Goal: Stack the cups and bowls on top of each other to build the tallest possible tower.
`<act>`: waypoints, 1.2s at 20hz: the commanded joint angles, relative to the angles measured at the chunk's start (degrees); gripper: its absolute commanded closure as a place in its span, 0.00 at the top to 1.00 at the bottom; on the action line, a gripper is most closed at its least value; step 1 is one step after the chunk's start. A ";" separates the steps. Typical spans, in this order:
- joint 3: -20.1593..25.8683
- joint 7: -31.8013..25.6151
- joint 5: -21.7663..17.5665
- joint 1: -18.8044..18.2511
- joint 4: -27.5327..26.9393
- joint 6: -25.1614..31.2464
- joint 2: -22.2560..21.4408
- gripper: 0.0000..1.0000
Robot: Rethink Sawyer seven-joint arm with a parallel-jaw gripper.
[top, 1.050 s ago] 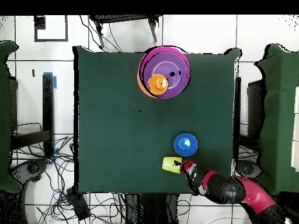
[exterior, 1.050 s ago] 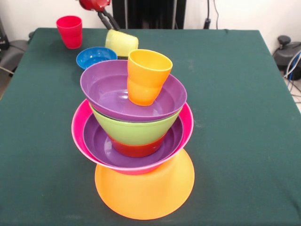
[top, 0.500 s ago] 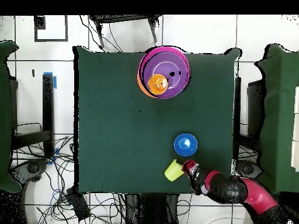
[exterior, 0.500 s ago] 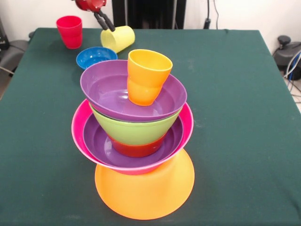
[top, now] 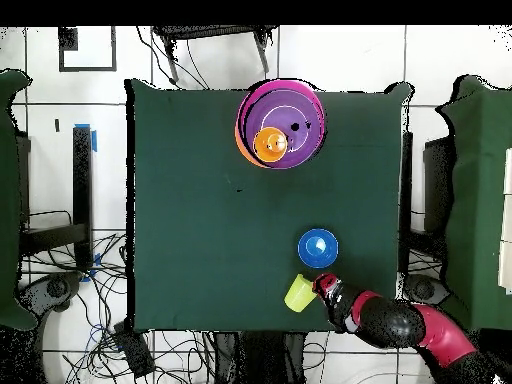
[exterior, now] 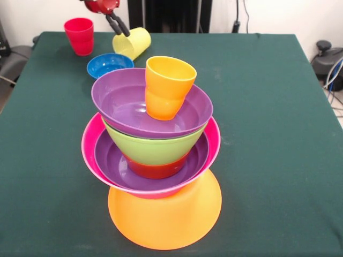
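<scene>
1. Nearest the front edge of the table (exterior: pixel 278 107) sits the tower (exterior: pixel 153 155). A big upturned orange bowl (exterior: pixel 166 217) is the base, then the hot pink bowl (exterior: pixel 91 155), a wide purple bowl (exterior: pixel 115 168), the small red-orange bowl (exterior: pixel 155 170), the lime green bowl (exterior: pixel 153 149) and a second purple bowl (exterior: pixel 120 101) on top.

2. The orange cup (exterior: pixel 166 85) stands in that top purple bowl, leaning a little and off-centre toward one side. It looks like the wobbliest part of the pile.

3. Further back, toward the far left corner in the front view, the small blue bowl (exterior: pixel 109 64) sits upright on the cloth, clear of the tower.

4. Right behind it is the pale yellow cup (exterior: pixel 132 43), tipped well over with its mouth pointing down toward the blue bowl. The gripper (exterior: pixel 117 23) is open near its rim. From overhead the cup (top: pixel 298 293) is near the table's base-side edge, and I can't tell if it's off the cloth.

5. The red cup (exterior: pixel 79 36) stands alone in the far left corner.

6. My take on doing this step well: level the yellow cup before carrying it, travel high over the blue bowl, then lower slowly. Either drop it over the orange cup or beside it, but release gently, since a nudge could topple everything.
</scene>
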 commanded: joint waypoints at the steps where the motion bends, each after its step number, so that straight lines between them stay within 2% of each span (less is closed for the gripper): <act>1: 1.10 -16.52 -0.93 1.64 -7.41 6.05 1.87 1.00; 7: 4.12 -17.54 1.71 1.61 -6.63 9.89 -1.68 1.00; 13: 5.98 -18.51 3.06 1.90 -7.71 12.53 -1.91 1.00; 16: 5.82 -18.41 2.65 2.33 -8.54 12.44 -1.07 1.00; 20: 5.30 -15.06 0.94 2.62 -7.23 9.10 -1.48 1.00; 22: 4.78 -15.24 0.15 2.70 -7.78 8.13 0.29 1.00; 24: 5.88 -20.80 0.10 2.16 -10.21 9.33 4.98 1.00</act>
